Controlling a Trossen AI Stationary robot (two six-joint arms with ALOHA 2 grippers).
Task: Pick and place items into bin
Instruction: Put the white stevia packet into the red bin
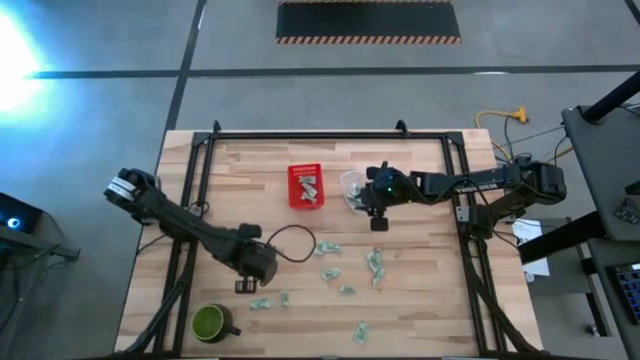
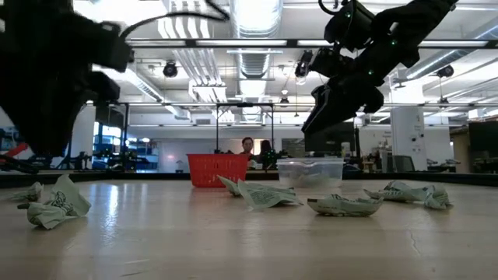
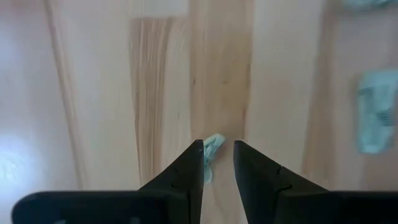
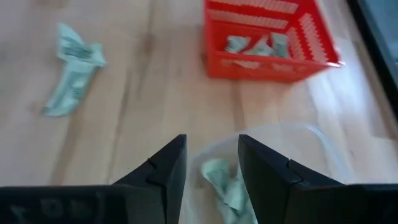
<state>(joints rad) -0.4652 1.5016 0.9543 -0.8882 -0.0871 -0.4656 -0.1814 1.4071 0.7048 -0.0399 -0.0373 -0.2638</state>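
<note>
Small crumpled green-and-white pieces lie loose on the wooden table, among them one (image 1: 328, 248), a second (image 1: 375, 263) and a third (image 1: 359, 331). More pieces sit in the red basket (image 1: 306, 187), seen also in the right wrist view (image 4: 267, 68). My left gripper (image 1: 247, 287) hangs over the near-left part of the table, its fingers part open above a piece. My right gripper (image 1: 379, 222) is raised beside a clear tub (image 1: 352, 183), right of the basket, and is part open and empty. My left gripper (image 3: 217, 149) has nothing between its two fingers, coming from above and pointing down. A small piece shows on the table past the fingertips. My right gripper (image 4: 212, 146) has nothing between its fingers, pointing down over the clear tub's rim (image 4: 311, 134). The gap between them is empty. In the low view the gripper (image 2: 311, 124) is well above the table.
A green mug (image 1: 210, 322) stands near the table's near-left corner. A black cable loops above the table (image 1: 290, 240) beside the left arm. A dark frame (image 1: 300, 137) runs along the far and side edges. A person shows far behind the basket (image 2: 247, 145).
</note>
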